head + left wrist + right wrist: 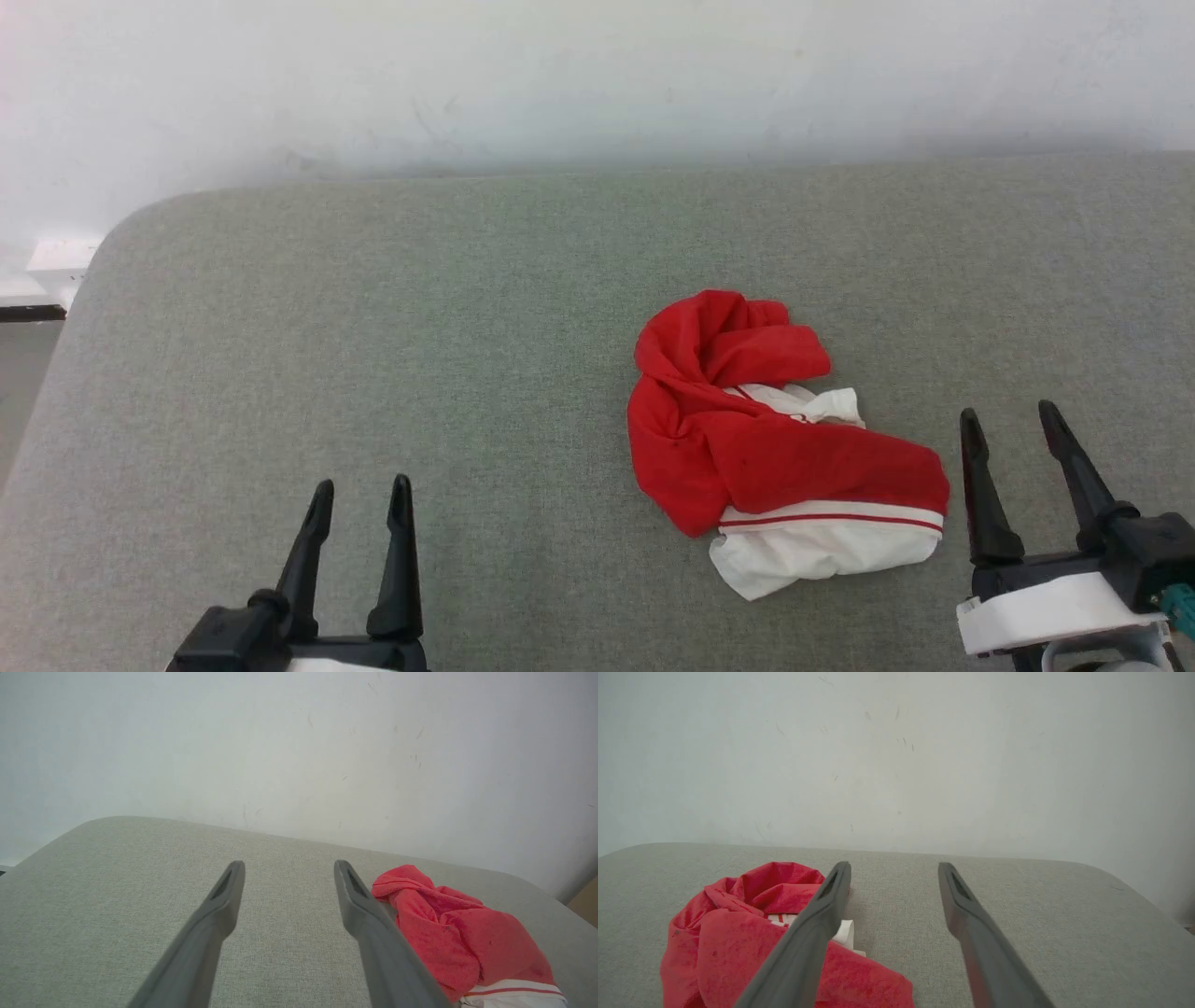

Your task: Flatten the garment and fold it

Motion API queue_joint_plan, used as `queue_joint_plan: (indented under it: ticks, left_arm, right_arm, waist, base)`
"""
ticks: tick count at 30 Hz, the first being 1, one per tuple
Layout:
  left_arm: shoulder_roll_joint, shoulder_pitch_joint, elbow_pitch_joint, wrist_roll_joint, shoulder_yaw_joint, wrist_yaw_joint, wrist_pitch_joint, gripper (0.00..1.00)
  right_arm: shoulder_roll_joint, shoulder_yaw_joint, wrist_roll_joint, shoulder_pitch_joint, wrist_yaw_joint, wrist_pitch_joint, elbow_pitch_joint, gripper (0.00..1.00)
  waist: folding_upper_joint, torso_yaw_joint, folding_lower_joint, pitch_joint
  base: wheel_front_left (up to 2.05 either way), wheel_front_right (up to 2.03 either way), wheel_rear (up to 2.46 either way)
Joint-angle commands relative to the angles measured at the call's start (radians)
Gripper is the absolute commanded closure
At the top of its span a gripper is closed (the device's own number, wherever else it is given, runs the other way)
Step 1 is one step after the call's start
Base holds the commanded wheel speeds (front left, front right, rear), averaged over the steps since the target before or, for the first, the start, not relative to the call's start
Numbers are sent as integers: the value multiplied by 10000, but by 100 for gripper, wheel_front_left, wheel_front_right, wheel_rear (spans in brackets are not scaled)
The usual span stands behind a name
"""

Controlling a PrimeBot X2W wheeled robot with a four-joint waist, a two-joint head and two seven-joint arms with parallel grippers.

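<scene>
Grey fabric surface (373, 327), white wall (597, 75), crumpled garment (747, 439)

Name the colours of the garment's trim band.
The trim band is white with a red stripe; clearest in the head view.

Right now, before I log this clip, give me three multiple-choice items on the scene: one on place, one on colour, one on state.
1. The garment lies:
A) beside the left hand
B) beside the right hand
C) on the floor

2. The cloth at its near edge, below the striped trim, is:
A) white
B) blue
C) black

3. The garment is:
A) spread flat
B) neatly folded
C) crumpled in a heap

Key:
1. B: the heap sits on the grey surface just left of the right hand's fingers, far from the left hand.
2. A: white cloth shows under the trim.
3. C: the red cloth is bunched and twisted, and both hands are open and off it.
</scene>
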Motion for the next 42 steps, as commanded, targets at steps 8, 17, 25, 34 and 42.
queue_joint_plan:
  ticks: [8, 17, 25, 34, 42]
  left_arm:
    - [-1076, 231, -4, 1066, 1155, -1329, -46, 0]
    - [-1813, -56, 283, 1613, 1594, -2321, -47, 0]
    - [-2079, -366, 604, 2100, 1758, -2849, -47, 0]
    - [-2236, -720, 822, 2264, 1908, -3159, -47, 0]
    - [-2320, -737, 1049, 2201, 2063, -3235, -47, 0]
  right_arm:
    - [13, 406, -443, -241, -9, 643, -309, 0]
    - [-384, 482, 118, -368, -9, 4848, -2, 0]
    - [-1055, 472, 561, -233, -9, 7909, 546, 0]
    - [-1161, 902, 698, -921, -9, 8268, 1197, 17]
    - [-1094, 907, 605, -1121, -9, 8155, 1136, 100]
  waist:
    - [-2, 129, 1, -14]
    - [-2, 282, 1, 317]
    - [-2, 582, 1, 876]
    - [-2, 918, 1, 1214]
    - [-2, 911, 1, 978]
  base:
    - [0, 0, 0]
    - [0, 0, 0]
    - [0, 0, 0]
    - [0, 0, 0]
    - [0, 0, 0]
